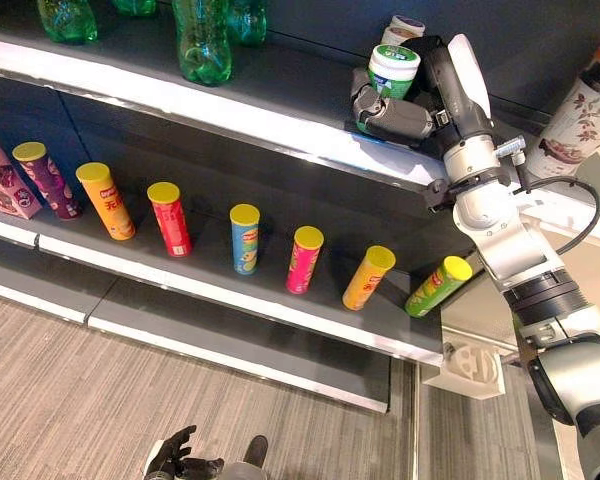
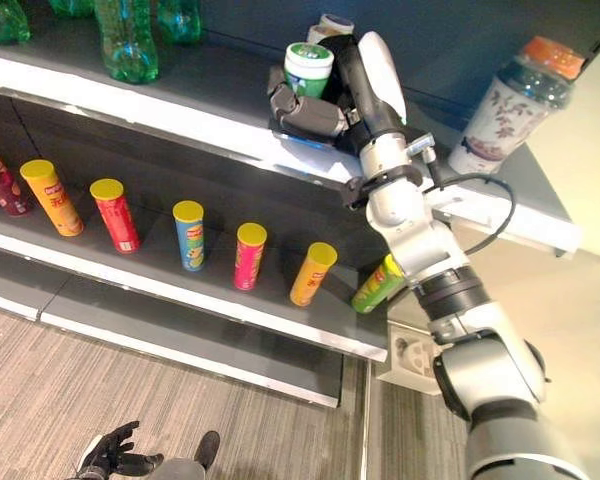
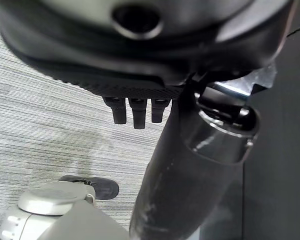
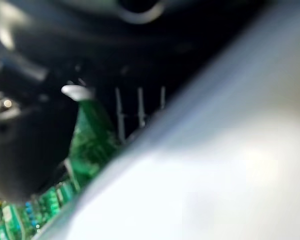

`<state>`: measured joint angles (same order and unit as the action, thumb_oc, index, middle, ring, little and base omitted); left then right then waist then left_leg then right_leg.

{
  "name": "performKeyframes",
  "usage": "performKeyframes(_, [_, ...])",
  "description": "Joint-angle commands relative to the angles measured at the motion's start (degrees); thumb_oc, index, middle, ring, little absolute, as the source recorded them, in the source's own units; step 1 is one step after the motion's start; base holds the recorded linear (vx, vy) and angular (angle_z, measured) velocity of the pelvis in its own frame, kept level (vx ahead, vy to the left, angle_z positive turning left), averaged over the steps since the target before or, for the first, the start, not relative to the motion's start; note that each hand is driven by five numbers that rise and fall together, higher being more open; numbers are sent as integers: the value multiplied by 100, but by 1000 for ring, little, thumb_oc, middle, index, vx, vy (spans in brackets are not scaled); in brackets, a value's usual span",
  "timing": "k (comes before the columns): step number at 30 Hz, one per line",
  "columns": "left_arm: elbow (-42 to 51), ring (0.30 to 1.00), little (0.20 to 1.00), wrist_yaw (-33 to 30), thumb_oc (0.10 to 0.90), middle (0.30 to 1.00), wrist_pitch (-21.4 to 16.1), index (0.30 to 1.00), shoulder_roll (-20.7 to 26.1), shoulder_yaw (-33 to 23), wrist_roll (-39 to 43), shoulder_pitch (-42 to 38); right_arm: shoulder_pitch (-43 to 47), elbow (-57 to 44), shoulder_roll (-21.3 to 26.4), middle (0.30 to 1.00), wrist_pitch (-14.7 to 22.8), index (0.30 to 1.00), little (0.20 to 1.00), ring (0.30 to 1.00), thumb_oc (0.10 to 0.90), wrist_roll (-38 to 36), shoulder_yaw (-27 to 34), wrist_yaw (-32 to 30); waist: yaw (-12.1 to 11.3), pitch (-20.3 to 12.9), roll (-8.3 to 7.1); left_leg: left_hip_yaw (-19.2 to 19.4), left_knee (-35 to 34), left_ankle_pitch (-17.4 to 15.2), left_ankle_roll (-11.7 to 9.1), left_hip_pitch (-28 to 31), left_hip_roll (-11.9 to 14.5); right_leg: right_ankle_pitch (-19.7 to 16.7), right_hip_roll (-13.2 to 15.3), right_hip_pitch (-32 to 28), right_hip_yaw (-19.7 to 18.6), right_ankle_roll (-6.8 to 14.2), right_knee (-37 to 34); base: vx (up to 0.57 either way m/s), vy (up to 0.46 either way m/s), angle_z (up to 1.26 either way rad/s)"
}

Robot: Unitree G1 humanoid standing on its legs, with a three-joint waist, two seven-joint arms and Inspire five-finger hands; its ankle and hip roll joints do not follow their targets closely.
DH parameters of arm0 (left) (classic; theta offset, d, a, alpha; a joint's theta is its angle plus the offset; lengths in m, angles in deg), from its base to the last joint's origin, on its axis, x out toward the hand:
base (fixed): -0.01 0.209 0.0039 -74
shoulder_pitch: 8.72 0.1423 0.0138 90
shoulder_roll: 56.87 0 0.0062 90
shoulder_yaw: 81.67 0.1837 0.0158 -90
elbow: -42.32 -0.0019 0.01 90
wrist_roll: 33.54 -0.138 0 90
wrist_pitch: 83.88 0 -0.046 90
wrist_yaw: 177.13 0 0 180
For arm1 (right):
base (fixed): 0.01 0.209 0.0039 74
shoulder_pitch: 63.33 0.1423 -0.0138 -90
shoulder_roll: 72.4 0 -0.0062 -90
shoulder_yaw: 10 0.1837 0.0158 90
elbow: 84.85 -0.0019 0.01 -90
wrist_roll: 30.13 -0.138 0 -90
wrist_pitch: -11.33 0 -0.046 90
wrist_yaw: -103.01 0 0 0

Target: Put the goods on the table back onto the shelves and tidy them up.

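On the upper shelf [image 1: 280,110] my right hand [image 1: 400,115] has its fingers curled round a green tub with a white lid [image 1: 393,70], held upright just above the shelf board. The right wrist view shows the tub's green side [image 4: 90,145] close against the dark hand. A second white-lidded tub [image 1: 405,28] stands right behind it. My left hand [image 1: 170,455] hangs low over the carpet, its fingers relaxed and holding nothing.
Several chip cans [image 1: 245,238] stand in a row on the middle shelf, the green one [image 1: 438,286] at the right end. A pink carton [image 1: 0,180] sits at its left end. Green bottles [image 1: 202,40] and a floral-label bottle [image 1: 580,120] stand on the upper shelf.
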<state>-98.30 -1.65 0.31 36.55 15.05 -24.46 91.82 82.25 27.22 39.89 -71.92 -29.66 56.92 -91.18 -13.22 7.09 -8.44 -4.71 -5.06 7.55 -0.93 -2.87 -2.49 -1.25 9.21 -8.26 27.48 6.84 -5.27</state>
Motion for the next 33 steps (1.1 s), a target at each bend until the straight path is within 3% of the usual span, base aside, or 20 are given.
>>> performKeyframes(1, [43,900,900,-61,800,900,-133,900,235,342,11,-111,447,240,301,900,164,900,900,900,800,-260,160,-283,-156,-365,75,422,6,-791,-367,338,393,-44,205,77,274,254,83,-13,15,-14])
performKeyframes(33, [-504,900,900,-222,800,900,-62,900,102,263,1,-320,411,-150,2,900,185,900,900,900,800,-304,70,-228,-91,-389,26,491,6,-843,-387,419,446,-28,194,44,257,228,87,-1,1,-1])
